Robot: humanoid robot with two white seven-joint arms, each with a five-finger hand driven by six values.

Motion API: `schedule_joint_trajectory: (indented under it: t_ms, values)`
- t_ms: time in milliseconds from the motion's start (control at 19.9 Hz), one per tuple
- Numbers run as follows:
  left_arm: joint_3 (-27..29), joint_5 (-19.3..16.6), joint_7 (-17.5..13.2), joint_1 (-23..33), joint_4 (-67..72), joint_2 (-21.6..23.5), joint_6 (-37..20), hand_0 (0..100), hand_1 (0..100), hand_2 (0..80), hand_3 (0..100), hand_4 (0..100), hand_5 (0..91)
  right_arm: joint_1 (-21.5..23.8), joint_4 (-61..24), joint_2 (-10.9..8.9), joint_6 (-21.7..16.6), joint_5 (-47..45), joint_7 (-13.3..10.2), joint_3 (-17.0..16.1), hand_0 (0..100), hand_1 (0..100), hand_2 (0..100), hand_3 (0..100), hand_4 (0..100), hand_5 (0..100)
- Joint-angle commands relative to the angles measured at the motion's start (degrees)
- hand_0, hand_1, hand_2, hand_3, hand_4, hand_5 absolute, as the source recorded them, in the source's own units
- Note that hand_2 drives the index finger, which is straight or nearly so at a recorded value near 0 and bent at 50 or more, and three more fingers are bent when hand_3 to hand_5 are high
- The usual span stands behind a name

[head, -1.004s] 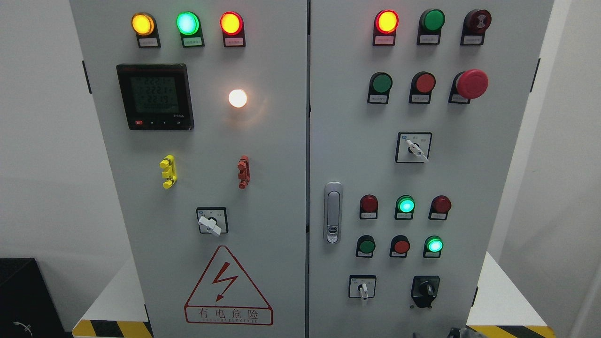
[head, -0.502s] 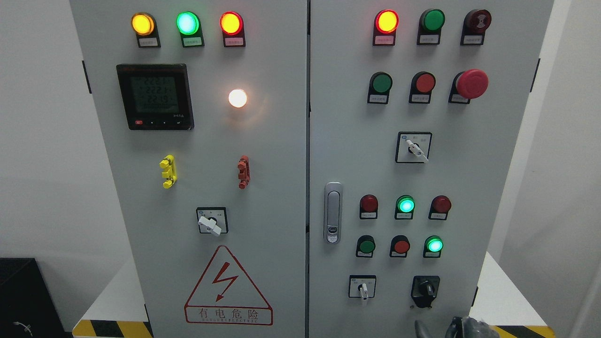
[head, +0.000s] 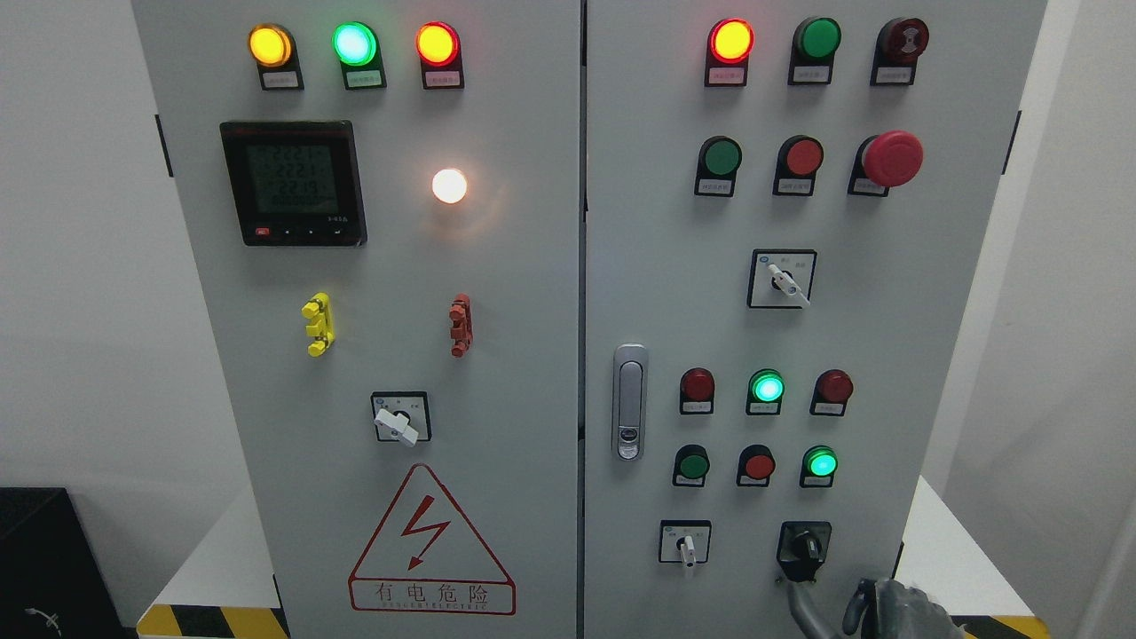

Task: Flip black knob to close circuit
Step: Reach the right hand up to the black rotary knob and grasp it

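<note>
Robot hand (head: pixel 874 608) below stubby black knob (head: pixel 804 545)

Scene was bright, evenly lit, soft diffuse light, no hard shadows on grey cabinet (head: pixel 497 293). White lamp (head: pixel 449 185) blew out completely, threw warm halo onto panel around it. Top-row lamps glowed hot too, cores clipped, colour bleeding onto bezels. Meter screen (head: pixel 293 182) was dim, digits hard to read. Focus was sharp across panel centre. Cabinet sides splayed outward toward top, wide-lens look. Right hand (head: pixel 896 612) at bottom edge was dark, slightly soft, detail muddy.
</note>
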Motion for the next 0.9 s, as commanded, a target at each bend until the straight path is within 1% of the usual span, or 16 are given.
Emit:
schedule_joint_trajectory:
  t_ms: [0,251,853]
  values:
    - [-1.14,-1.23,-0.02,0.0,1.23,0.0,-0.21,12,56,0.0,0,0,0.0,-1.32,0.04,0.03,0.07,1.26,0.44,-0.05,0,15,82,99,81,80]
    - [-1.23,-1.14,-0.02,0.0,1.23,0.0,-0.21,12,56,0.0,0,0,0.0,-1.77,0.75,0.03,0.07,2.84,0.53,-0.67,0,15,82,99,81,80]
    - [-1.23,-1.23,-0.02,0.0,1.23,0.0,-0.3,12,56,0.0,0,0,0.0,-2.56,1.98,0.03,-0.02,3.54,0.44,-0.93,0,16,81,99,81,81]
